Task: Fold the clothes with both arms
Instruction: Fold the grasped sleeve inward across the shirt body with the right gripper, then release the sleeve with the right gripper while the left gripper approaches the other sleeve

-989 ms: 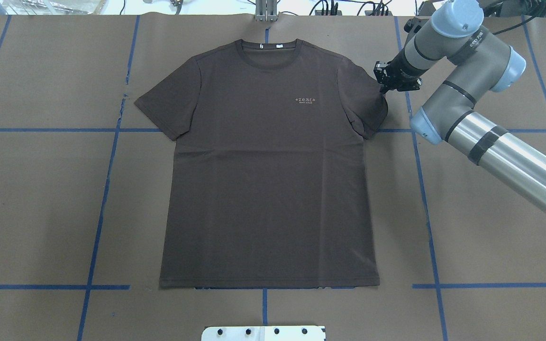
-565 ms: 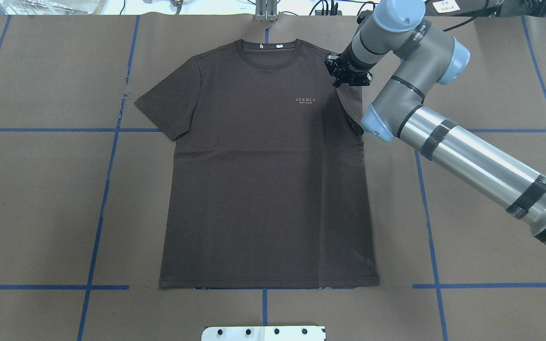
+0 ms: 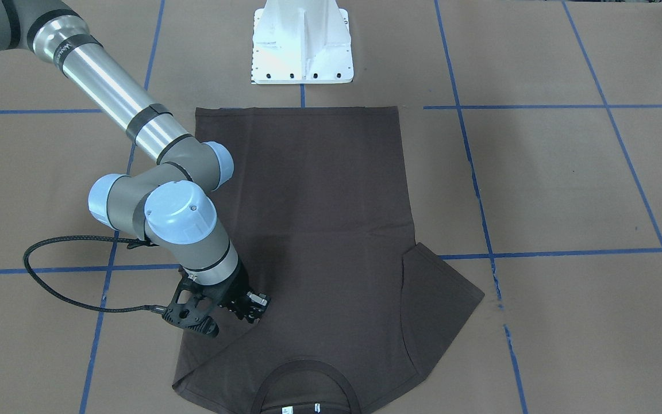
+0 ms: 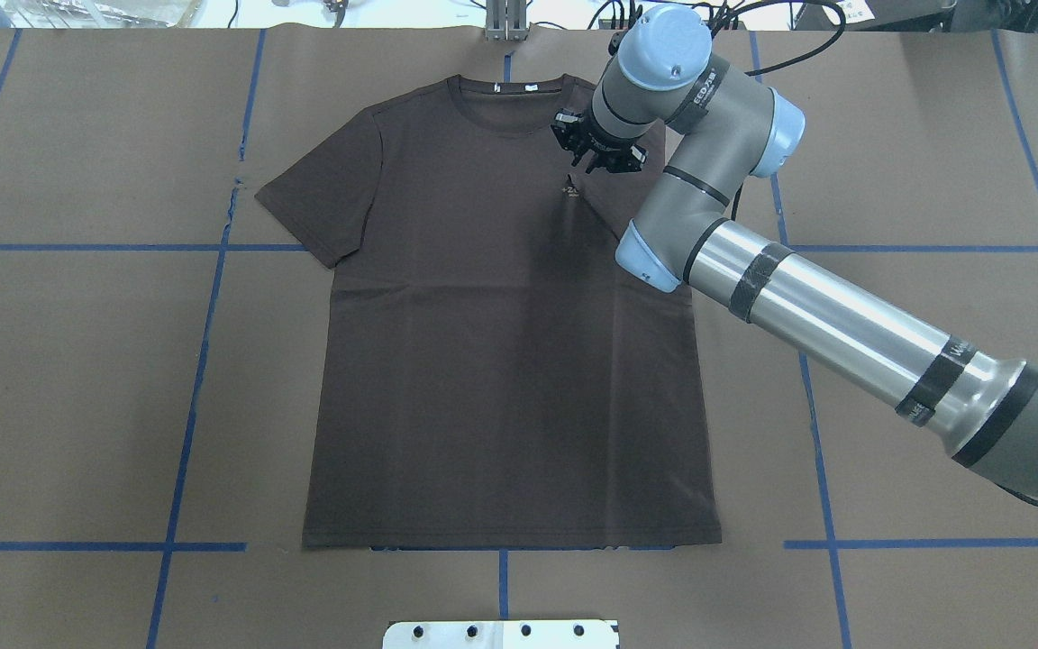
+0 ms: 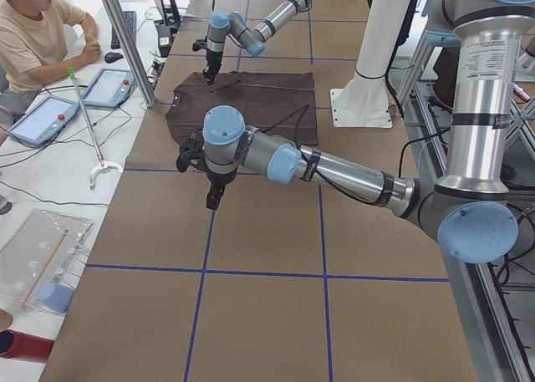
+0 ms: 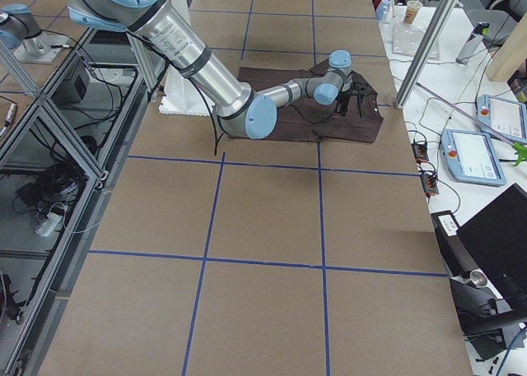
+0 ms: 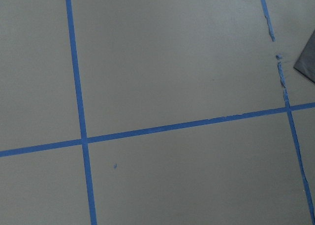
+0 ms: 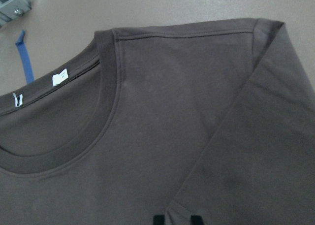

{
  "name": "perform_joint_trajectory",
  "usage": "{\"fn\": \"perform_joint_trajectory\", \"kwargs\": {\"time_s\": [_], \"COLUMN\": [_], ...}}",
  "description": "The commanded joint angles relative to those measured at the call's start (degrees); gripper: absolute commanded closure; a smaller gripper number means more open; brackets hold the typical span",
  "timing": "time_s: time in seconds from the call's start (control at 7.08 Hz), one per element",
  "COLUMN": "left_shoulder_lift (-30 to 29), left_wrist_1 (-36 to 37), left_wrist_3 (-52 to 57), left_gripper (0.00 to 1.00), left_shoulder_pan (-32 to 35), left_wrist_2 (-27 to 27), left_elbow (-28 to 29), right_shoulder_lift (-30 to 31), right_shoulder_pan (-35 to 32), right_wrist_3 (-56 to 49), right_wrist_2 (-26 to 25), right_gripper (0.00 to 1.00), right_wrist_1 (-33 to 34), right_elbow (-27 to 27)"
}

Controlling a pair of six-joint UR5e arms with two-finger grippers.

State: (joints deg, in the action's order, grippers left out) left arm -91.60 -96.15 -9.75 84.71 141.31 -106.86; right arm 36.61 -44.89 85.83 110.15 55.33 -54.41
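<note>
The dark grey-brown T-shirt lies flat, chest up, with its collar at the far edge. My right gripper is shut on the shirt's right sleeve and holds it folded inward over the chest, covering most of the logo. In the right wrist view the folded sleeve lies beside the collar and white labels. The other sleeve lies spread out. My left gripper hangs above bare paper left of the shirt. I cannot tell whether it is open. Its wrist view shows bare paper and a sleeve corner.
The table is covered in brown paper with blue tape lines. The white base pedestal stands at the near edge behind the shirt's hem. A metal post stands at the far edge. An operator sits beyond the far side.
My right gripper has moved left from the shirt's outer edge to over the chest, pulling the right sleeve with it, so the sleeve now lies folded on the body.
</note>
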Motion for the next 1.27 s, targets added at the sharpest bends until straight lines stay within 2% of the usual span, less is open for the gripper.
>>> {"fn": "perform_joint_trajectory", "kwargs": {"time_s": [0.0,0.14,0.28,0.42,0.57,0.71,0.85,1.13], "left_shoulder_lift": [-4.09,-8.99,-15.3,-21.54,-25.61,-26.87,-27.92,-34.67], "left_wrist_1": [-5.94,-10.5,-10.98,-12.82,-17.62,-20.89,-24.84,-28.12], "left_wrist_3": [-14.33,-19.38,-24.56,-33.92,-37.76,-43.28,-47.51,-50.26], "left_gripper": [0.0,0.01,0.01,0.0,0.0,0.0,0.03,0.08], "left_shoulder_pan": [-8.63,-15.12,-21.45,-24.04,-26.06,-28.7,-31.24,-31.97], "left_wrist_2": [0.1,-0.94,-4.78,-6.13,-6.49,-14.76,-20.84,-21.17], "left_elbow": [-0.63,1.63,7.14,14.93,23.63,27.98,32.11,42.57], "right_shoulder_lift": [3.44,8.17,15.0,22.12,28.46,31.13,31.5,31.95], "right_shoulder_pan": [0.33,0.24,-0.11,-0.37,-0.38,-0.38,-0.55,-0.55], "right_wrist_3": [2.32,3.72,4.08,5.3,5.92,5.93,5.93,5.93], "right_wrist_2": [1.2,4.6,6.81,6.92,6.92,7.7,7.8,7.71], "right_gripper": [0.0,0.0,0.0,0.0,0.0,0.0,0.0,0.0], "right_wrist_1": [0.13,0.56,0.57,1.53,3.01,3.55,3.73,3.56], "right_elbow": [-9.68,-16.97,-25.91,-35.75,-44.55,-48.47,-49.2,-49.73]}}
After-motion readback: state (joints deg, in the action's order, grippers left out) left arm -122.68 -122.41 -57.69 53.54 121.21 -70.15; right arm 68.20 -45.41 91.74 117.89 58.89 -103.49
